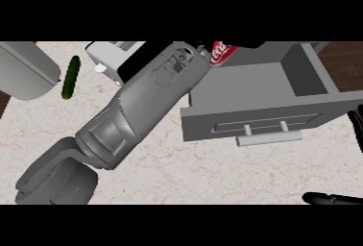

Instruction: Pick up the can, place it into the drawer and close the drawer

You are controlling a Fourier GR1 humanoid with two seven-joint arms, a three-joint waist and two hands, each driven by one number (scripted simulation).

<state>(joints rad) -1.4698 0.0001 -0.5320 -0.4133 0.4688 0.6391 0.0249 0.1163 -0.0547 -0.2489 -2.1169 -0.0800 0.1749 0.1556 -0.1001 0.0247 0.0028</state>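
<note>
Head view, left forearm (142,110) outstretched, hand hidden, grip unclear, at can (221,51), above drawer (284,96).

Counter top (212,168): pale stone-like surface, faintly veined, matt. Drawer (262,96) at 2 o'clock: flat grey panels, matt; its bar handle (269,139) is lighter grey with a slight sheen (metal or plastic cannot be told). Forearm (142,105): smooth grey shell, softly glossy. Can (221,52) at 12 o'clock: shiny red with white lettering. Cucumber (71,77) at 10 o'clock: dark green, smooth skin.
</note>
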